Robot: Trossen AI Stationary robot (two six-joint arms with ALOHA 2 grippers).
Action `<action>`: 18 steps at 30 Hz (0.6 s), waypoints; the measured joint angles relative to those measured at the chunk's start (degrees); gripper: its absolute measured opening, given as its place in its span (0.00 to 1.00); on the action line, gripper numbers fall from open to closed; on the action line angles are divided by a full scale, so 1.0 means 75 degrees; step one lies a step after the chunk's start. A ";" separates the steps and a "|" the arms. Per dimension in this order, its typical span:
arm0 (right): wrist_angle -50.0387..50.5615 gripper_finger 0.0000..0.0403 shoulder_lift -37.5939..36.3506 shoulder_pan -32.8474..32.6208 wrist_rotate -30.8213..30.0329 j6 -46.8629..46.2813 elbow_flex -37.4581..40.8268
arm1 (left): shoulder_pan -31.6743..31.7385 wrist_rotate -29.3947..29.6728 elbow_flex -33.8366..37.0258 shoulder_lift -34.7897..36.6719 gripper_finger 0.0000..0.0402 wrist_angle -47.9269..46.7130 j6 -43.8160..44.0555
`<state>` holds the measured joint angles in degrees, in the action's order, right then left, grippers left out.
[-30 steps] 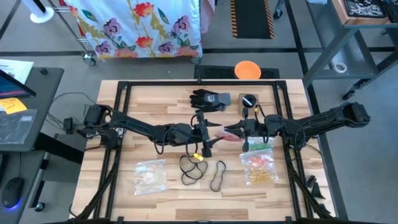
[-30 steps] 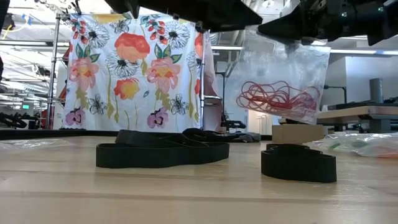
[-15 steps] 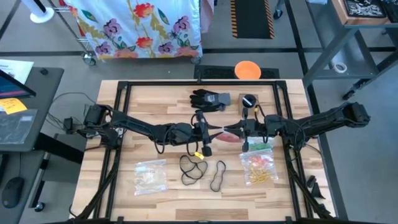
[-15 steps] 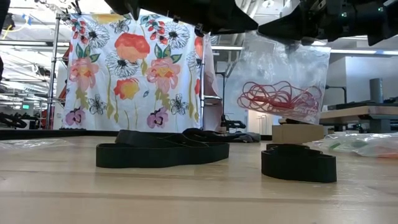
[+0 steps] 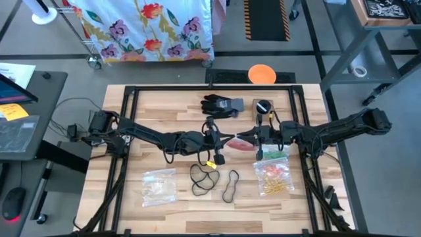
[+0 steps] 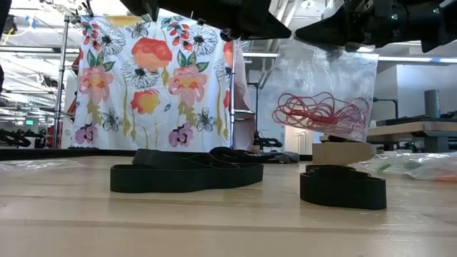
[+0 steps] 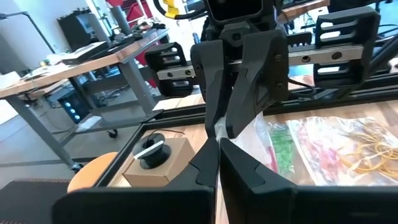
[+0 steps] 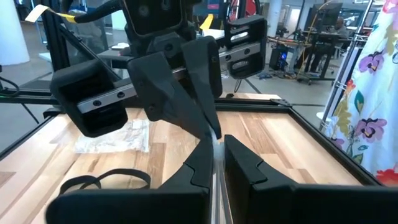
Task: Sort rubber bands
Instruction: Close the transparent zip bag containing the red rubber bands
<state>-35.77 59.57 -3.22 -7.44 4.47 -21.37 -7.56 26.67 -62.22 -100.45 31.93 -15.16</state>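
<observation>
Left gripper [image 5: 225,138]: clamped on clear bag [image 6: 325,93] edge, mid-table.
Right gripper [image 5: 242,139]: pinching same bag.
Red rubber bands [image 6: 318,111]: bagged, held aloft.
Black bands [image 5: 202,179]: loose on table [image 5: 171,108], unsorted.

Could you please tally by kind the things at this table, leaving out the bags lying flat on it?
Black glove: 1
Wooden block: 1
Black band heaps: 2
Clear bag of red bands, held up by left claw and right claw: 1
Black spool: 1
Total: 6
</observation>
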 joint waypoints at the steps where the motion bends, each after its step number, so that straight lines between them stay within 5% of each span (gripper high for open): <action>1: 0.0000 0.05 0.0000 0.0000 -0.0003 0.0000 0.0000 | -0.0003 0.0044 0.0000 -0.0002 0.00 0.0002 0.0000; 18: 0.0014 0.05 -0.0003 0.0000 -0.0029 0.0003 -0.0020 | -0.0505 0.1945 0.0003 0.0561 0.00 -0.0688 -0.0545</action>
<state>-35.66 59.55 -3.22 -7.66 4.49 -21.52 -11.35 41.25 -62.19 -96.24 26.76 -19.25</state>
